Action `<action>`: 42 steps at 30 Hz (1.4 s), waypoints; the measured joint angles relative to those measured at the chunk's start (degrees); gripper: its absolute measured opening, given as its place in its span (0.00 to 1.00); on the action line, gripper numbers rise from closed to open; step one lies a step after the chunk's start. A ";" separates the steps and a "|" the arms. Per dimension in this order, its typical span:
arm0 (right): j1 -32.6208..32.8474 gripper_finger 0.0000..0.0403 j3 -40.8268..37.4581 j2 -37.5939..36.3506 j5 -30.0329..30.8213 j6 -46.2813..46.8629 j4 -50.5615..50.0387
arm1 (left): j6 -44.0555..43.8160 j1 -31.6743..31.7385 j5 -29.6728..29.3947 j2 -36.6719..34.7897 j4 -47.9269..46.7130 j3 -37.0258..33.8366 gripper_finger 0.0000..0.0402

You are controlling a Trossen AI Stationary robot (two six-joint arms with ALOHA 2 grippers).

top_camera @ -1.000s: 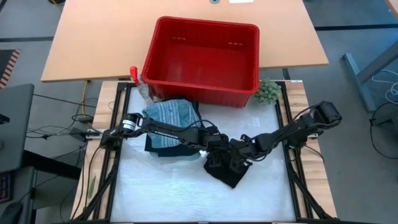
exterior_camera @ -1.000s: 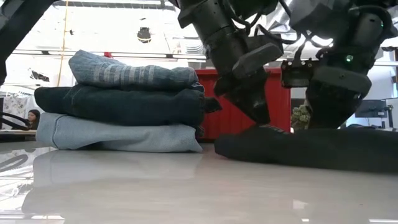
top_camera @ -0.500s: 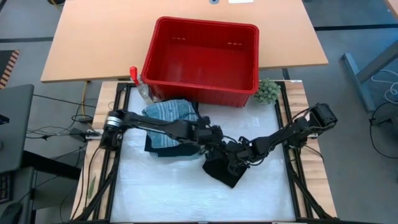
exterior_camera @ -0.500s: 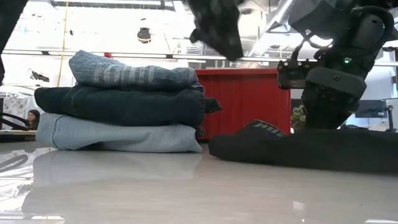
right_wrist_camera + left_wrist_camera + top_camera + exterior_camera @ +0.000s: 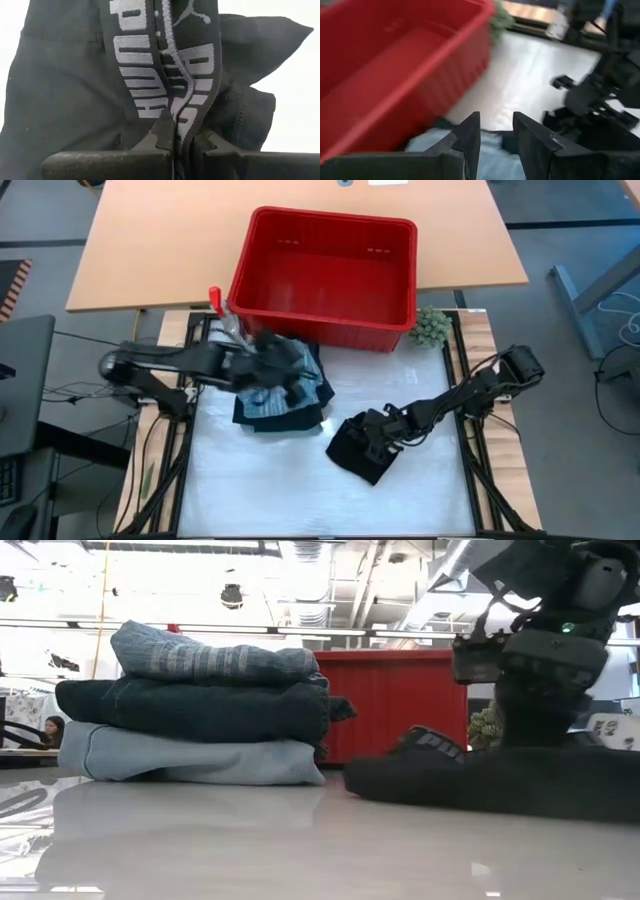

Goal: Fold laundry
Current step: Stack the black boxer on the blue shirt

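Nearest the front edge of the table lies the black garment (image 5: 362, 448), lying flat and folded into a compact packet, its lettered waistband (image 5: 165, 75) turned up and doubled on itself. The right gripper (image 5: 384, 430) is down on it, and in the right wrist view the two dark fingers (image 5: 165, 132) are pinched together on that waistband. This looks like the last loose piece, so I'd judge the job mostly done, with this one still to be set with the others.

Just behind and to the left sits the finished work: a tidy stack (image 5: 195, 720) of three folded garments, light blue (image 5: 190, 758) at the bottom, dark navy (image 5: 195, 710) in the middle, grey-blue striped (image 5: 210, 660) on top. The left gripper (image 5: 496, 134) hangs over that stack, away from the black piece, its fingers a little apart with nothing between them.

Farther back the red plastic basket (image 5: 325, 275) stands against the stack's rear edge, and from above it looks empty, which fits the idea that nothing more is waiting. A small green fuzzy ball (image 5: 432, 327) rests by the basket's right corner, well clear of the work.

Nothing blocks the black garment itself; the left arm over the stack is what would be in the way when placing it on top.
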 joint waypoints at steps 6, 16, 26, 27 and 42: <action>-0.86 0.10 -0.72 -8.46 -1.60 0.41 -2.47 | -8.73 -4.19 -8.64 -8.33 -10.79 0.00 0.26; -2.72 0.10 2.83 -27.53 -1.69 1.10 0.57 | -18.27 -14.39 -15.52 -12.10 -20.41 -0.03 0.26; -11.63 0.10 25.66 -23.49 -4.00 -5.45 -0.83 | -21.47 -19.35 -16.03 -13.34 -25.28 -0.09 0.26; -13.03 0.10 28.56 -21.92 -4.01 -6.57 -0.74 | -21.52 -19.73 -16.08 -13.84 -25.66 -0.09 0.26; -28.18 0.10 49.83 11.50 -9.52 5.14 23.98 | -25.69 -24.12 -22.01 -19.39 -32.05 -0.07 0.26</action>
